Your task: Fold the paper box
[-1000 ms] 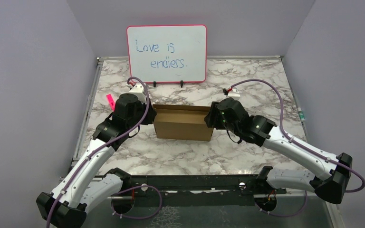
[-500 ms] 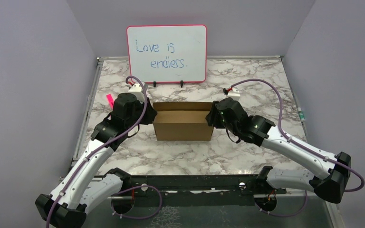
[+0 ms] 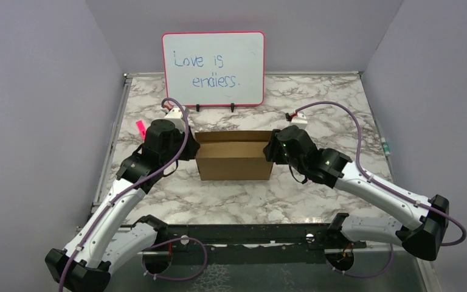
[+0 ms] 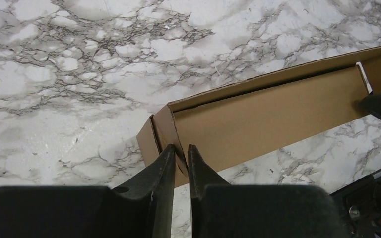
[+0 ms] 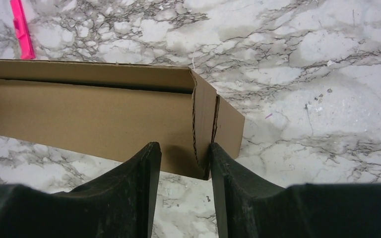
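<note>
paper box (image 3: 234,159), lengthwise left-right (opening upward)

Whiteboard (image 3: 213,69) behind paper box (image 3: 234,159)

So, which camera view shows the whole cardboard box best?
The top external view: the box shows whole there, top open. The left wrist view shows only one end, pinched by the left gripper, and a long wall. The right wrist view shows the other end, between the spread fingers of the right gripper.
</note>
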Tool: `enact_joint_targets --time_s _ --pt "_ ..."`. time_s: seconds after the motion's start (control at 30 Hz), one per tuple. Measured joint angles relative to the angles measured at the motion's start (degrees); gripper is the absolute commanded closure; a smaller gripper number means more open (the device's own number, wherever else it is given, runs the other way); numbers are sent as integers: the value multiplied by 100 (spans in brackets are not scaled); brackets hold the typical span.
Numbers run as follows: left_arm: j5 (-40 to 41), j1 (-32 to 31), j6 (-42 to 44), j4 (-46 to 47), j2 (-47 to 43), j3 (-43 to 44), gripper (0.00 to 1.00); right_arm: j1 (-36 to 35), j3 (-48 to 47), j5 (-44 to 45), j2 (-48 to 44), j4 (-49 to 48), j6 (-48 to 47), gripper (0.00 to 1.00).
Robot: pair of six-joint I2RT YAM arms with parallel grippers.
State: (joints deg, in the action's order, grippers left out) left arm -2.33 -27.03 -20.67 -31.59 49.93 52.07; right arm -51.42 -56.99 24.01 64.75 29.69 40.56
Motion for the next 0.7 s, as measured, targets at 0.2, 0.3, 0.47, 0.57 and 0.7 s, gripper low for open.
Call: enact_joint_targets --time_s 0.2,0.3,0.47,0.57,0.7 --pt "87 0 175 -105 2 2 88 0 0 -9 -114 87 -114 47" --pt "90 0 271 -127 20 2 89 0 0 -4 -227 229 -205 46" --pt "90 -9 389 -138 83 2 90 -2 -142 190 -308 426 -313 47" --pt "92 -11 417 -146 83 2 90 0 -223 343 -321 476 -378 50" --pt "92 -11 424 -153 83 9 90 -2 -275 433 -332 494 -492 57"
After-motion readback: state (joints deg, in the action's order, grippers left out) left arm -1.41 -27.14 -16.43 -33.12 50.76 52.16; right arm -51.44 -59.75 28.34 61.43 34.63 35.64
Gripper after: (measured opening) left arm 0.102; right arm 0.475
